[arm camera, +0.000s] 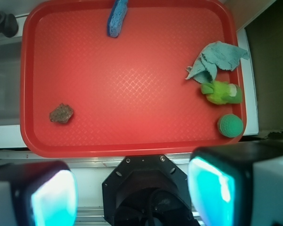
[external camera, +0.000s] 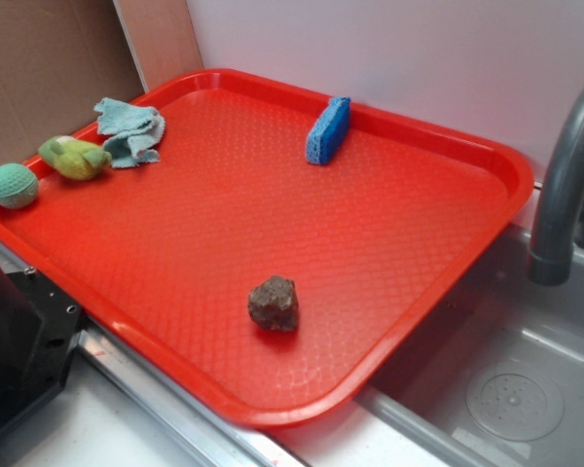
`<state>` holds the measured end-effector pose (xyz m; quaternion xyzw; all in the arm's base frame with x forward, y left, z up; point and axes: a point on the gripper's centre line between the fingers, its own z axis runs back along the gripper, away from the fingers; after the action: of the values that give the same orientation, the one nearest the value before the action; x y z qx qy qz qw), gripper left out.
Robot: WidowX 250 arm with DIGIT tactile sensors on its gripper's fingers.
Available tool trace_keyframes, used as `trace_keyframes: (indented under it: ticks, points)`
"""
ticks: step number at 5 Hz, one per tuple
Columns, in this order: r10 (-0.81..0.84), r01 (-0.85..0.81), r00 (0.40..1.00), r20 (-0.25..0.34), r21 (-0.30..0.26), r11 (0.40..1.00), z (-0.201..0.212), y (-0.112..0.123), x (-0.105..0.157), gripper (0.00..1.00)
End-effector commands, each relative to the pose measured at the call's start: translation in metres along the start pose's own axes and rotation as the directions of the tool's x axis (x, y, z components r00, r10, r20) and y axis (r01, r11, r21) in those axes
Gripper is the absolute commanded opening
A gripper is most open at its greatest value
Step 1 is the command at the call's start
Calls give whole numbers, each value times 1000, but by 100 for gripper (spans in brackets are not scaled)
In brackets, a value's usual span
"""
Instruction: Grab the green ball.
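The fingers (arm camera: 132, 188) are spread wide and empty, high above the tray's (arm camera: 132, 146) near edge; the ball (arm camera: 230, 125) lies at two o'clock, beside the plush (arm camera: 221, 92).

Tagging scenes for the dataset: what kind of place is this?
Likely a toy or mock kitchen sink counter: a grey curved faucet over a grey sink basin, with a red plastic tray holding a blue rectangular sponge.

Five things lie spread on a tray (external camera: 487, 156) beside a sink (external camera: 526, 389).

The ball (external camera: 14, 185), plush toy (external camera: 74, 157) and rag (external camera: 128, 130) line one edge; the sponge (external camera: 328, 129) leans on the far rim; the rock (external camera: 273, 303) lies apart near the front.
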<state>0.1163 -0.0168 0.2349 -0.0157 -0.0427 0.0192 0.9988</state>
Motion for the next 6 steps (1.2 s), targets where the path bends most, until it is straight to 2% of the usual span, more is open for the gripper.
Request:
trace_keyframes:
  ticks: [1, 2, 3, 6]
  points:
    - [0, 0, 1000, 0, 0, 1000, 0, 0, 0, 100]
    - [-37, 51, 987, -154, 91, 995, -49, 51, 3, 100]
    - [-143, 176, 973, -179, 179, 968, -93, 90, 4, 100]
    - [-143, 176, 973, -179, 179, 968, -93, 90, 4, 100]
